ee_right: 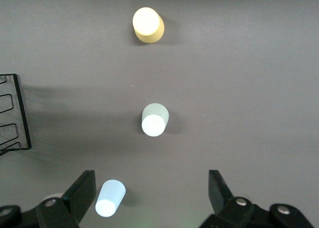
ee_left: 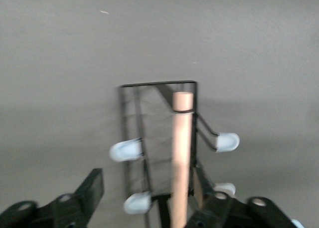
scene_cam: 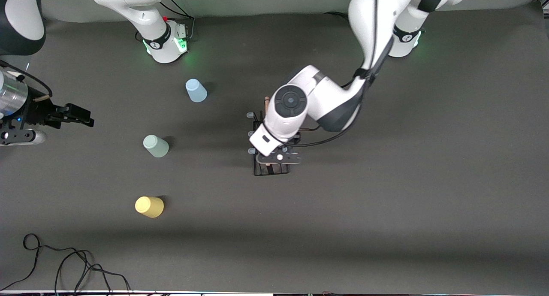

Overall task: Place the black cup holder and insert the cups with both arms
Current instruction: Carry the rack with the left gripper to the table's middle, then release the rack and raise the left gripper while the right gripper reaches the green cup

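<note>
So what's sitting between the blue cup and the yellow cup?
The pale green plastic cup sits between the light blue plastic cup and the yellow plastic cup, clearest in the front view.

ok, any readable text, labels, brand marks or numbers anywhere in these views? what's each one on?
No text reads in any view.
Small dark emblem on the right arm's base collar: too small to read.
Same kind of emblem on the left arm's base collar: too small to read.
Black cup holder, blue cup, green cup, yellow cup: plain, unmarked.
</note>
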### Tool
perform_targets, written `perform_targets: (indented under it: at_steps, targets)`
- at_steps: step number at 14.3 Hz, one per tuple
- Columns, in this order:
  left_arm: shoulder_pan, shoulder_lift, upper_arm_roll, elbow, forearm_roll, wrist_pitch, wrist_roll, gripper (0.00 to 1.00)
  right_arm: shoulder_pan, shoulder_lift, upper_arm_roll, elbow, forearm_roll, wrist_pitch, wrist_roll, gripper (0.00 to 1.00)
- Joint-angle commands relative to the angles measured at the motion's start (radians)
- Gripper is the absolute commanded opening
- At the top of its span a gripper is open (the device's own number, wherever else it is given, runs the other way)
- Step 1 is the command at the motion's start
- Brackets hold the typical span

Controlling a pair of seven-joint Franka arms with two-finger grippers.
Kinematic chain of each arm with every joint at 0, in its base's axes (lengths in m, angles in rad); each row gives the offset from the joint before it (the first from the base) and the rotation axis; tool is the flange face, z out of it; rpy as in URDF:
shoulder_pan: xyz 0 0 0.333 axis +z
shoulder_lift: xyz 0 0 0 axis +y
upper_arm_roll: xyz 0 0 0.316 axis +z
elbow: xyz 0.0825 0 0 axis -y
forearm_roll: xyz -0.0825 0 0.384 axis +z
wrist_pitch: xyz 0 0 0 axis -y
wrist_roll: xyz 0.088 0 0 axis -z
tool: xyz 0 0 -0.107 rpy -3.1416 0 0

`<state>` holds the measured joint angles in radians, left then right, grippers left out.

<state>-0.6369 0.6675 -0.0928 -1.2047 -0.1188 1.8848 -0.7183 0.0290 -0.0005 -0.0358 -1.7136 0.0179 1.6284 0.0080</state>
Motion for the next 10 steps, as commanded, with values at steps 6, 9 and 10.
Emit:
perform_targets:
  at_steps: [6,9,10]
  targets:
    - [0.345,-0.454,0.01,-0.032,0.06,-0.622,0.313,1.0,0.062,-0.263,-0.012,-0.478,0.01,0.324,0.055,1.0]
    - [0.432,-0.522,0.01,-0.094,0.197,-0.642,0.537,1.0,0.058,-0.213,-0.015,-0.598,0.01,0.532,0.018,1.0]
    - [0.475,-0.546,0.01,-0.142,0.208,-0.617,0.597,0.99,0.057,-0.178,-0.022,-0.613,0.01,0.589,-0.005,1.0]
